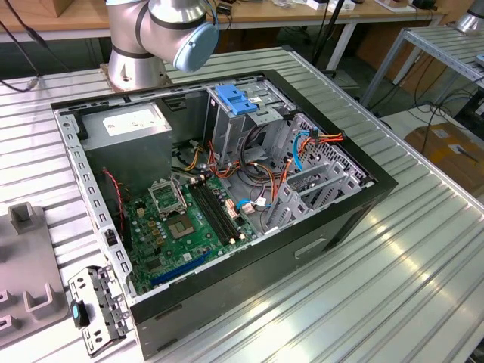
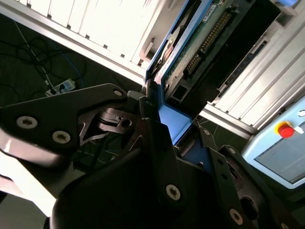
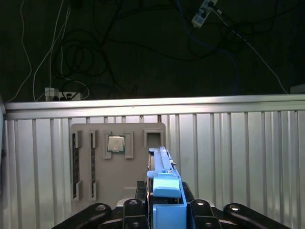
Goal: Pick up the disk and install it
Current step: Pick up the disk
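The disk (image 3: 162, 164), seen edge-on with its blue plastic carrier frame, stands clamped between my gripper's (image 3: 166, 202) black fingers (image 3: 137, 202). It is held in the air above the ribbed metal table. In the second wrist view the disk (image 2: 195, 40) shows its green circuit-board underside and blue frame edge, and my gripper (image 2: 174, 121) is shut on its near end. The open computer case (image 1: 363, 204) lies on its side in the exterior view, with a metal drive cage (image 1: 246, 125) at its far side.
A grey fixture plate (image 3: 86, 191) with a processor chip (image 3: 115, 143) lies on the table (image 3: 238, 157) under the disk. Inside the case are a motherboard (image 1: 189, 219), a power-supply box (image 1: 125, 125), loose cables (image 1: 302, 147) and a blue latch (image 1: 234, 98). The arm's base (image 1: 144, 41) stands behind the case.
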`<state>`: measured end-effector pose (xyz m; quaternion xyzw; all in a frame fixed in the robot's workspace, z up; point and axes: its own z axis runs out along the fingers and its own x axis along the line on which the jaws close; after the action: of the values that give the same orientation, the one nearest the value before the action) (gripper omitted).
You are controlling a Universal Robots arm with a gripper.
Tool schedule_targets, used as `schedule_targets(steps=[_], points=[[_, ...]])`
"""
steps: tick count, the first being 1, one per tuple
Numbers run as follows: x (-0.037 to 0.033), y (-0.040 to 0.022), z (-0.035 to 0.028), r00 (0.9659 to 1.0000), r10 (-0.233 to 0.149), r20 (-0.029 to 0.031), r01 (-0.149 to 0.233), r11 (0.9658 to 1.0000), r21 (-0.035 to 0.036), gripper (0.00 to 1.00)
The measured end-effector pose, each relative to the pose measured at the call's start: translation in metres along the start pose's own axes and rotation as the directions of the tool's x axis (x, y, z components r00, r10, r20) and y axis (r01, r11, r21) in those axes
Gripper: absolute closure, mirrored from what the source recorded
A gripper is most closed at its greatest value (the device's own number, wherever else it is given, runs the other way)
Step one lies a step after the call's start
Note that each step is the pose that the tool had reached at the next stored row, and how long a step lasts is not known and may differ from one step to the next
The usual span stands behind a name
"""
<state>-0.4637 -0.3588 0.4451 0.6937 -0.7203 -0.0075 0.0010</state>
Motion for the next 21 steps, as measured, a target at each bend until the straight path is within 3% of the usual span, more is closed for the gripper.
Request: schedule_targets(steps=[14,21], points=[[-0.0001,-0.001,-0.0075,1.0,0.0,0.0,0.0,1.0,0.0,0.63],[-0.0002,-0.0012,-0.0141,1.0,0.0,-0.0001,0.0,1.0,0.0,0.63]])
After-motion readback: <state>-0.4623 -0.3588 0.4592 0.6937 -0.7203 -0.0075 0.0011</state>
